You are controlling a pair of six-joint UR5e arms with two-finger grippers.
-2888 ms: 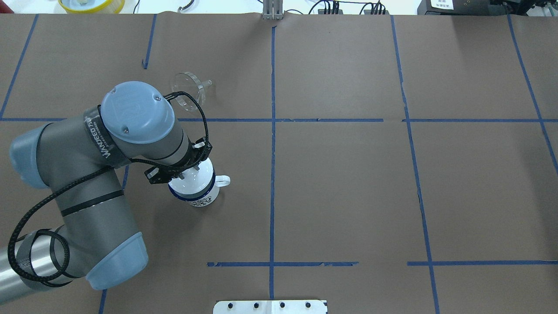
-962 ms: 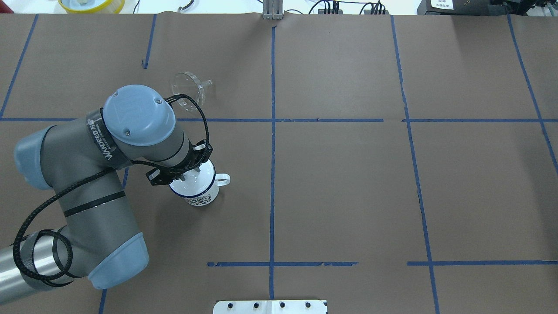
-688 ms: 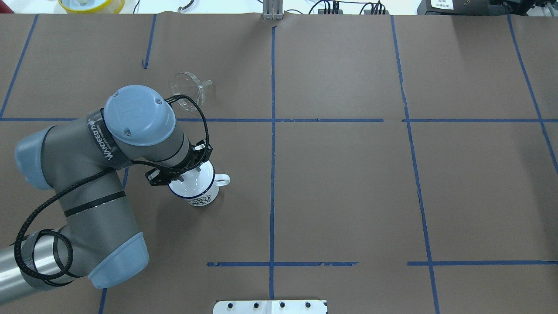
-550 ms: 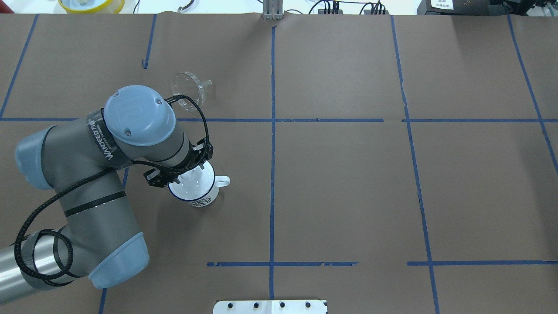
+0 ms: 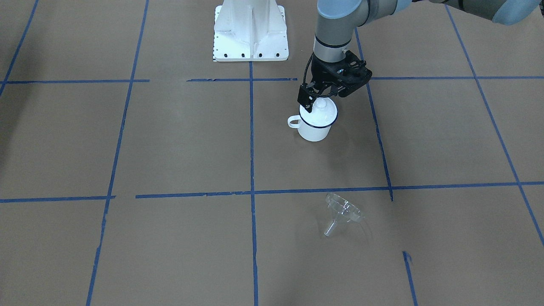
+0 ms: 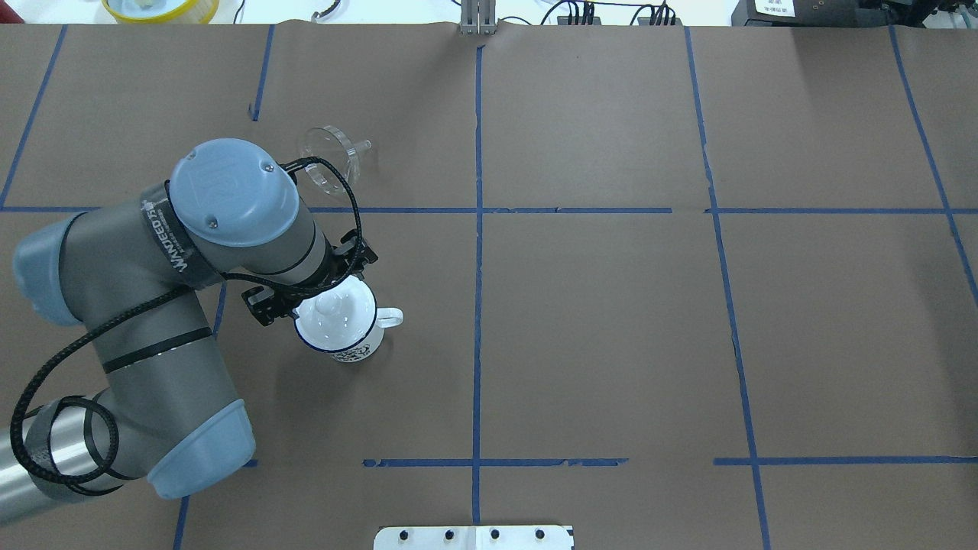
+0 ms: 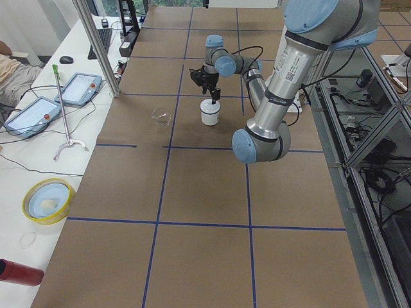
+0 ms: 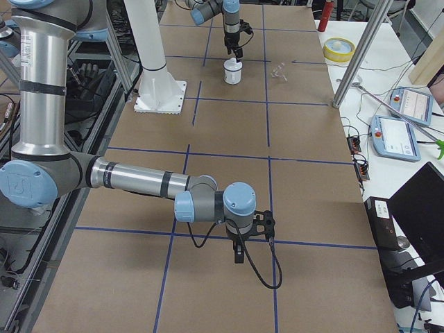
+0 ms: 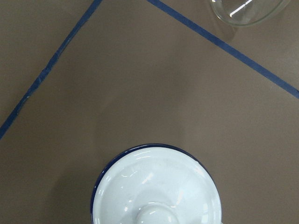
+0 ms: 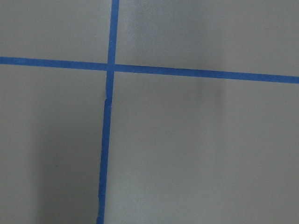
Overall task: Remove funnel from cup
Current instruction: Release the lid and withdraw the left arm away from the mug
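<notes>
The clear funnel (image 5: 342, 212) lies on its side on the brown table, well apart from the cup; it also shows in the overhead view (image 6: 330, 156) and at the top of the left wrist view (image 9: 247, 9). The white cup (image 5: 314, 129) with a blue rim stands upright, handle out to the side. A white domed lid (image 5: 321, 114) with a knob covers it, also seen in the left wrist view (image 9: 156, 186). My left gripper (image 5: 315, 101) hangs just above the lid, open and empty. My right gripper (image 8: 238, 257) is far off, low over bare table; I cannot tell whether it is open or shut.
The white robot base plate (image 5: 250, 38) stands behind the cup. Blue tape lines (image 6: 477, 229) cross the brown paper. A yellow bowl (image 6: 160, 8) sits beyond the far edge. Open table lies around the cup and funnel.
My left gripper has lifted off the lid and drawn back a little; more of the lid shows now. The lid, cup and funnel have not moved.
</notes>
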